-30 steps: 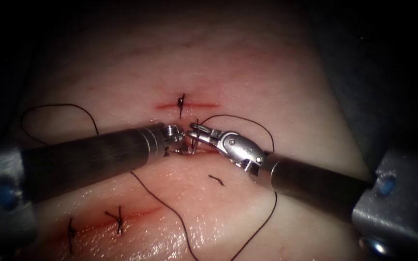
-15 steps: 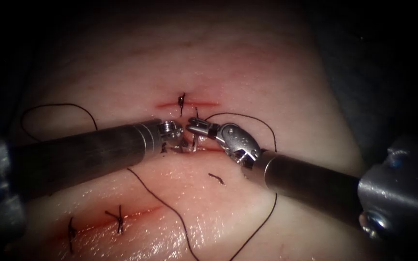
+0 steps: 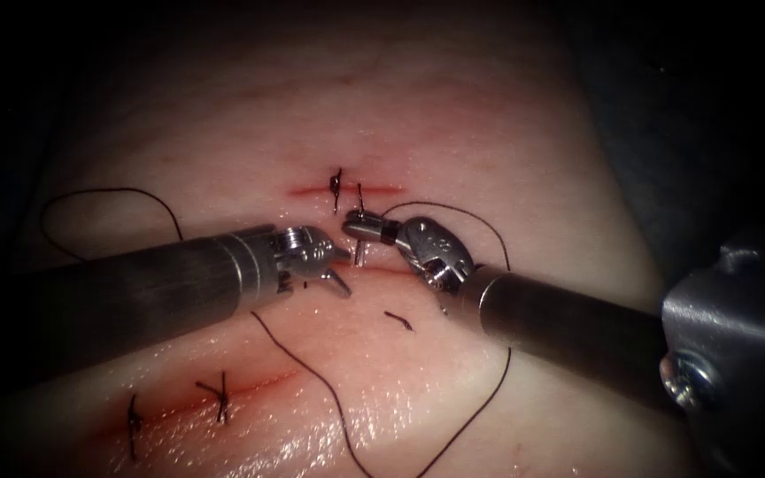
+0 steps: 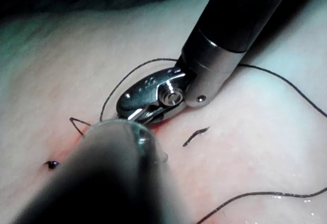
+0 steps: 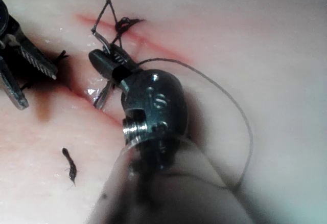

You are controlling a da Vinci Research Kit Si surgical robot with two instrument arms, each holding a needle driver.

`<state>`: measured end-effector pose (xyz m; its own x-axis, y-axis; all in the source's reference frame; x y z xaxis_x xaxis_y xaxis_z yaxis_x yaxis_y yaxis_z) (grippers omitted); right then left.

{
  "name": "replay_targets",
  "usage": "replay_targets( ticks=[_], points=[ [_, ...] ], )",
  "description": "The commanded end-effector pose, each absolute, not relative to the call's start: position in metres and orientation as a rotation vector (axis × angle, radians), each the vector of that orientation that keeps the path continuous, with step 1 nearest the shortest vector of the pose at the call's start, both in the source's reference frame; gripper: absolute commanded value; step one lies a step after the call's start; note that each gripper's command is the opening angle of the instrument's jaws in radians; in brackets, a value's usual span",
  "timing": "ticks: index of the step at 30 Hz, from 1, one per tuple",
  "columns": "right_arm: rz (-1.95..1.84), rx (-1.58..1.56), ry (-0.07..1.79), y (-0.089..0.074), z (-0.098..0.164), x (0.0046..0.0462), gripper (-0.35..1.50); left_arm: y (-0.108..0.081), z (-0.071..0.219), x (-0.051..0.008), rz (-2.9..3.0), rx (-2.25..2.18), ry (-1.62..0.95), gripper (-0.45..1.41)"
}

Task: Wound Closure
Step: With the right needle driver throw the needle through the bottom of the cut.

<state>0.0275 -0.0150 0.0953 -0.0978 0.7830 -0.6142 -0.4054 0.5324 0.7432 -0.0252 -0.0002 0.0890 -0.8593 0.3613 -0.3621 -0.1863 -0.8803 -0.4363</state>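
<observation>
The right tool point(image 3: 358, 226) comes in from the right and its jaws are clamped on the needle point(image 3: 360, 250). The grip is near the needle's upper end. The needle hangs down from the jaws toward the cut point(image 3: 382, 270) in the tissue point(image 3: 489, 159). In the right wrist view, the right tool point(image 5: 104, 60) holds the needle point(image 5: 102, 95) with the lower part at the red line of the cut point(image 5: 84, 93); whether the tip is in the tissue cannot be determined.

The left tool point(image 3: 340, 270) lies on the left side of the cut with its jaws apart, one pointing toward the needle and one angled down. It holds nothing. The right wrist view shows the same open serrated jaws of the left tool point(image 5: 25, 83), clear of the needle.

The thread point(image 3: 480, 239) arcs from the right tool over its wrist and runs down across the tissue. A cut end of thread point(image 3: 398, 320) lies loose just below the cut. A tied stitch point(image 3: 336, 183) sits on the cut above, and further stitches point(image 3: 220, 398) sit on the lower left cut.
</observation>
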Motion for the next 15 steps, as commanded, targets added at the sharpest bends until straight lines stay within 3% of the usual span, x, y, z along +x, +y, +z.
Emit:
replay_targets(
  ticks=[1,15],
  points=[
    [1.049,0.375,1.323,-0.0145,0.0957,0.0281,-0.35,-0.001,0.0892,-0.0259,2.725,-0.651,-0.572,0.07],
    [1.231,0.539,1.331,-0.0139,0.0956,0.0283,-0.35,-0.0083,0.0926,-0.026,2.719,-0.714,-0.609,0.04]
  ],
)
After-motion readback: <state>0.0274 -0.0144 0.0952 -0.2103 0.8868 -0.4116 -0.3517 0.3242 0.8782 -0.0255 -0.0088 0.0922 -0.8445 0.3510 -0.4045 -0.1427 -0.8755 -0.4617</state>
